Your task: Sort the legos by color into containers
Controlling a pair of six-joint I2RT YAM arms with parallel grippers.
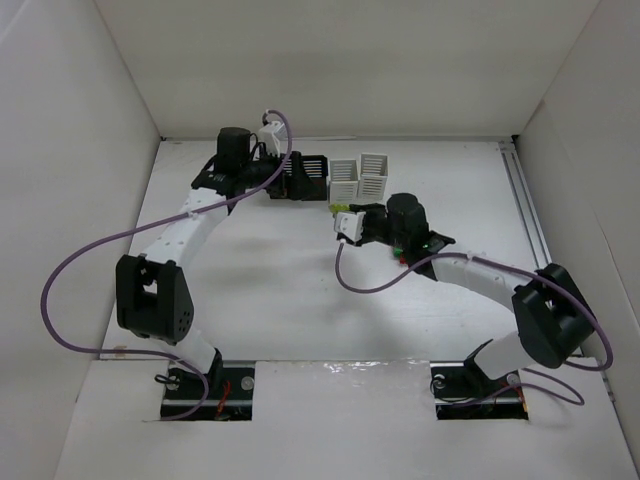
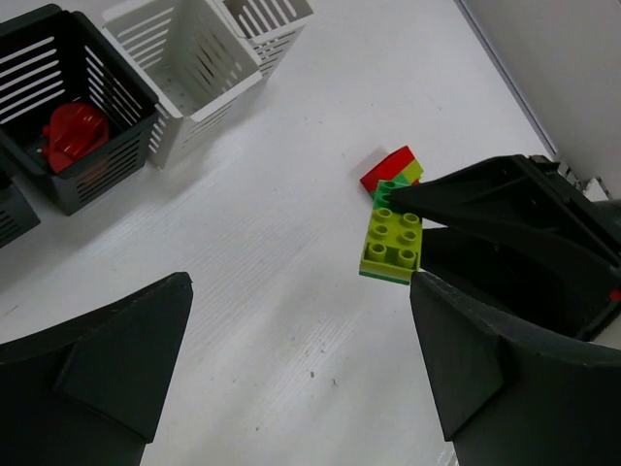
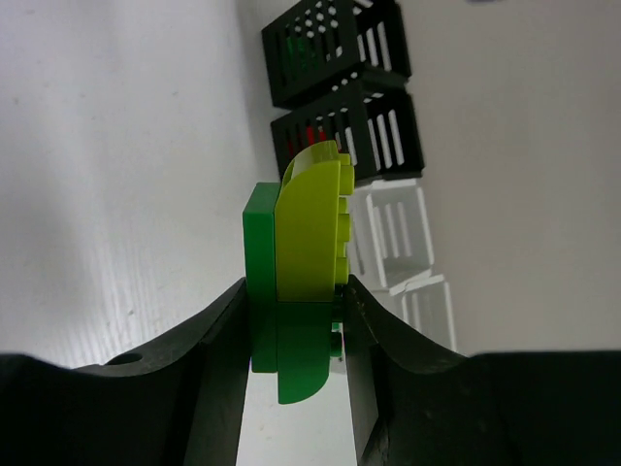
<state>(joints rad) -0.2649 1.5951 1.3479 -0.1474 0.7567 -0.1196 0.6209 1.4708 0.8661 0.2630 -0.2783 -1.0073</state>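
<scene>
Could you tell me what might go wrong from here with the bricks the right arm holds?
The right gripper clamps a yellow-green brick stuck to a green brick; released together, the two colours would end up mixed. The open left gripper is pointed toward them, so the arms could bump.

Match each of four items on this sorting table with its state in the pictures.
Items:
1. right end effector
2. left end effector
3. black basket next to the white ones
4. white basket beside it

States:
A. nothing visible inside
B. red piece inside
C. open, holding nothing
D. shut on the yellow-green and green stack

Pairs: 1-D, 2-C, 3-B, 4-A
</scene>
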